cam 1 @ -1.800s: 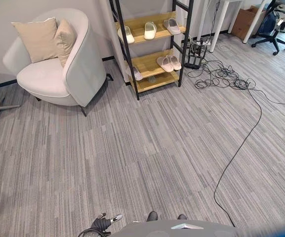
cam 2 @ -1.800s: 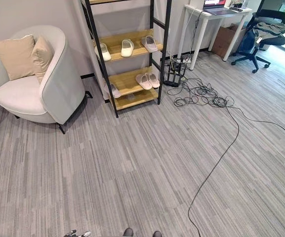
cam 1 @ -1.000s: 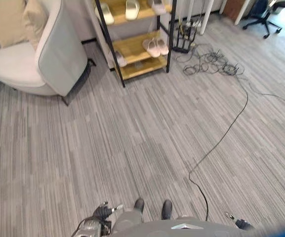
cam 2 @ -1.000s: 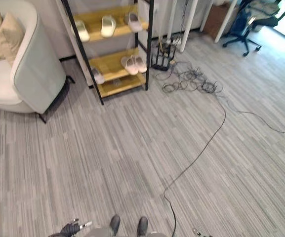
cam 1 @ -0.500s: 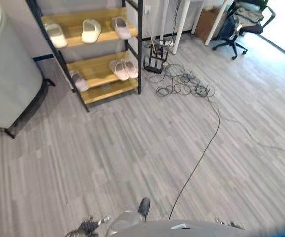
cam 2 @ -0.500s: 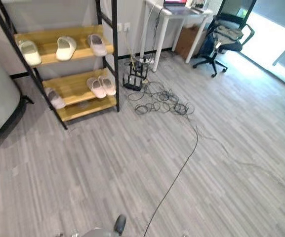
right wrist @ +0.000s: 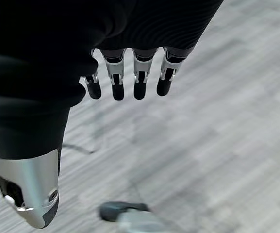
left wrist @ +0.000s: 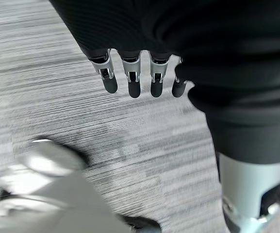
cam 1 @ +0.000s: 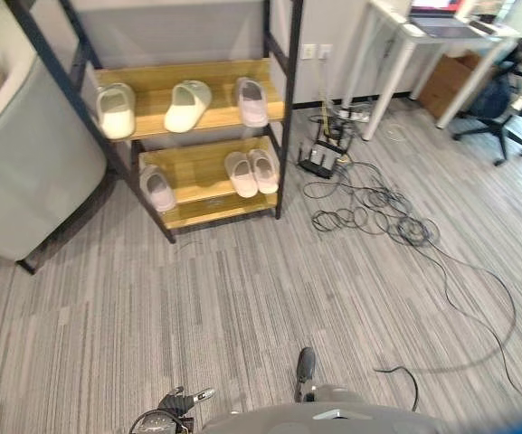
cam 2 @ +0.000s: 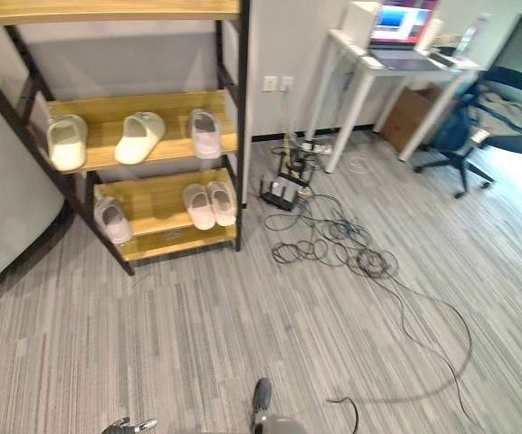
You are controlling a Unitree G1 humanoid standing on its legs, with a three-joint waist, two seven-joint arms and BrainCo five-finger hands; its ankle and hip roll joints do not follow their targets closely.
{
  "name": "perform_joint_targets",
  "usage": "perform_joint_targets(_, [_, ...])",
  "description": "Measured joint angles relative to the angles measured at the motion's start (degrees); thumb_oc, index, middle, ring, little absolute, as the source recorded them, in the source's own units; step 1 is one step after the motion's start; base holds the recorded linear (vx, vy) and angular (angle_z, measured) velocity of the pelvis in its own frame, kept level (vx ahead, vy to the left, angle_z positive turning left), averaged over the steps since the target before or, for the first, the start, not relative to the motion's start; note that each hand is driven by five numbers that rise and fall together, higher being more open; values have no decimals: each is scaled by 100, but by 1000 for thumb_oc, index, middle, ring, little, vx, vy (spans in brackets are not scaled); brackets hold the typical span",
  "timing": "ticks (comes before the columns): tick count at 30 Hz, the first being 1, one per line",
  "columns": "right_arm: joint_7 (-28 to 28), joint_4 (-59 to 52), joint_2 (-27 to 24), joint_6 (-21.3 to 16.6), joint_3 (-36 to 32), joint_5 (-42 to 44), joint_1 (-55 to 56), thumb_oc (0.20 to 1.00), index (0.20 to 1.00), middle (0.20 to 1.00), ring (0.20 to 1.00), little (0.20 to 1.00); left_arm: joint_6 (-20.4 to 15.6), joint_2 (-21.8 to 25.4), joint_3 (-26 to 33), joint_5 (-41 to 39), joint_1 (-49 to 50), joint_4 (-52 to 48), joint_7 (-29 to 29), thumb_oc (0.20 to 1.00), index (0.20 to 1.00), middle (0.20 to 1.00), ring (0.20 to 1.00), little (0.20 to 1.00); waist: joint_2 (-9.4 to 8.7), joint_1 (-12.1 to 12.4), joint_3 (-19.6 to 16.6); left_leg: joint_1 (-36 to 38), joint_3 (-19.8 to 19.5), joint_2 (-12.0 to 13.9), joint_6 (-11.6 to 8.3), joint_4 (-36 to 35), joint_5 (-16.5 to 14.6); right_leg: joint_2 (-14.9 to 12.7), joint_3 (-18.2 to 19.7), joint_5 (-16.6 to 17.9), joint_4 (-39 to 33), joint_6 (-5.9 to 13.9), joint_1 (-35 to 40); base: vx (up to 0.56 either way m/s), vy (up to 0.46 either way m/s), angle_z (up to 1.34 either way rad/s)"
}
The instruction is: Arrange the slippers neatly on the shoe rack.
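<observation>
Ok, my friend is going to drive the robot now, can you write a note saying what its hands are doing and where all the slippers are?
Left hand: open, fingers straight, holding nothing, hanging over the grey striped floor.
Right hand: open and empty too.
Slippers: all on the black-framed wooden shoe rack. Upper shelf: two pale cream slippers and one pale pink slipper. Lower shelf: a pale pink pair side by side and a single pale pink slipper at the other end.
Done: no slipper lies on the floor in view.
Left: walk up to the rack, which looks out of reach, and perhaps pair the singles.
</observation>
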Motion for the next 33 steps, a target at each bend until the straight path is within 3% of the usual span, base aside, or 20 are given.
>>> perform_joint_targets(3, [-33,-293,-2,-55,375,-7,-86,1000,1000,1000,1000,1000,11,-14,-3,-3,-58,-9,-6,1000,1000,1000,1000,1000,-139,-40,-100,-271,-125,95,-44,179,256,79,-260,-207,-23,100,151,61,-145,43])
perform_joint_targets(6, [-88,-313,-60,-122,410,-14,-490,1000,1000,1000,1000,1000,5,-51,-8,-48,-689,-211,-3,1000,1000,1000,1000,1000,-414,172,151,-1272,267,-138,-276,1931,217,17,-422,-479,-24,-8,267,65,26,71])
perform_joint_targets(7, [-123,-243,-51,-136,371,-15,-646,1000,1000,1000,1000,1000,-6,-39,-15,-58,-800,-391,4,1000,1000,1000,1000,1000,-415,206,289,-1493,702,-25,-188,1970,151,-3,-434,-635,-26,-54,273,150,175,82])
perform_joint_targets(8, [-184,-170,-11,-129,368,-23,-829,1000,1000,1000,1000,1000,-16,-27,-31,-64,-901,-516,-1,1000,1000,1000,1000,1000,-502,190,449,-1552,1148,113,-109,899,186,-144,-542,-677,-25,-5,292,141,207,64])
perform_joint_targets(9, [-200,-178,-7,-128,368,-41,-915,1000,1000,1000,1000,1000,-20,-37,-22,-81,-906,-550,-4,1000,1000,1000,1000,1000,-502,188,560,-1579,1168,99,-90,160,352,-230,-564,-703,-26,75,335,254,344,42])
perform_joint_targets(10, [-224,-153,18,-135,381,-54,-1193,1000,1000,1000,1000,1000,3,-57,-31,-122,-981,-449,29,1000,1000,1000,1000,1000,-208,294,798,-2090,1126,28,-192,-824,1230,-315,-564,-833,-58,278,538,218,296,-12])
perform_joint_targets(12, [-211,-249,31,-146,381,-124,-1151,1000,1000,1000,1000,1000,19,-90,5,-122,-750,-289,32,1000,1000,1000,1000,1000,156,404,851,-2214,996,156,-140,-822,1560,-176,-387,-916,-54,423,781,229,231,-81])
perform_joint_targets(14, [-204,-303,88,-177,445,-245,-543,1000,1000,1000,1000,1000,34,-40,48,-112,-218,-147,32,1000,1000,1000,1000,1000,79,299,505,-1921,1171,-117,51,-593,2187,-475,-219,-1240,92,692,1170,280,329,-70])
perform_joint_targets(15, [-204,-356,169,-129,438,-272,-277,1000,1000,1000,1000,1000,28,97,76,-102,-235,-133,31,1000,1000,1000,1000,1000,-87,250,347,-1799,1223,-295,172,-639,2120,-699,-248,-1323,410,787,1146,281,363,-9])
perform_joint_targets(20, [-142,-348,544,-69,490,-287,-61,1000,1000,1000,1000,1000,-5,394,197,-102,-381,-183,40,1000,1000,1000,1000,1000,-217,298,-243,-967,1445,-618,885,-1060,1984,-1168,-374,-1265,1263,1173,1125,131,287,-15])
perform_joint_targets(22, [-138,-454,459,-106,608,-299,-381,1000,1000,1000,1000,1000,1,364,190,-97,-617,-165,45,1000,1000,1000,1000,1000,-23,313,-162,-962,1440,-650,978,-887,1917,-1368,-333,-1184,2379,1390,666,47,284,-5])
perform_joint_targets(23, [-142,-622,379,-140,648,-338,-519,1000,1000,1000,1000,1000,-15,289,174,-77,-702,-177,77,1000,1000,1000,1000,1000,289,226,-21,-899,1309,-715,1208,-596,1729,-1588,-275,-744,3857,1464,1,129,192,38])
perform_joint_targets(24, [-135,-627,346,-136,743,-339,-550,1000,1000,1000,1000,1000,-18,246,-69,-50,-718,-168,162,1000,1000,1000,1000,1000,406,161,33,-906,1272,-815,1225,-392,1595,-1707,-63,-665,4571,1462,-250,211,2,47])
perform_joint_targets(25, [-113,-638,356,-134,765,-341,-554,1000,1000,1000,1000,1000,-35,263,-222,-31,-732,-168,167,1000,1000,1000,1000,1000,464,168,44,-860,1215,-862,1167,-405,1500,-1693,34,-816,4673,1405,-425,265,-42,30])
perform_joint_targets(27, [-125,-989,317,-138,874,-344,-623,1000,1000,1000,1000,1000,17,142,-197,3,-785,99,228,1000,1000,1000,1000,1000,637,96,185,-826,963,-827,926,-579,1578,-1214,1,-1525,2289,1055,-446,195,-143,27])
perform_joint_targets(28, [-124,-1057,314,-135,1016,-353,-577,1000,1000,1000,1000,1000,41,112,-186,6,-783,123,250,1000,1000,1000,1000,1000,552,-38,246,-740,1110,-804,234,-780,1348,-978,9,-1204,727,983,-418,153,-160,81])
perform_joint_targets(29, [-119,-1045,338,-149,1199,-402,-559,1000,1000,1000,1000,1000,31,127,-97,5,-716,118,253,1000,1000,1000,1000,1000,340,-175,375,-751,1799,-751,-160,-599,972,-1005,260,-768,198,1093,-303,137,-180,130])
perform_joint_targets(30, [-125,-1044,328,-162,1081,-454,-372,1000,1000,1000,1000,1000,-31,97,-20,9,-681,29,251,1000,1000,1000,1000,1000,352,-316,334,-664,1873,-764,406,-570,1185,-971,334,-629,278,1230,-228,108,-160,130])
perform_joint_targets(31, [-127,-820,427,-98,1049,-467,-342,1000,1000,1000,1000,1000,-113,153,0,9,-507,-170,267,1000,1000,1000,1000,1000,175,-156,262,-392,1816,-851,899,-832,1302,-901,333,-621,857,1166,-414,138,-218,93])
perform_joint_targets(33, [-127,-830,431,-143,995,-500,-429,1000,1000,1000,1000,1000,-91,147,-3,12,-211,-146,267,1000,1000,1000,1000,1000,77,20,168,-159,1709,-803,921,-1035,1324,-800,199,-653,1118,1138,-305,111,-206,24])
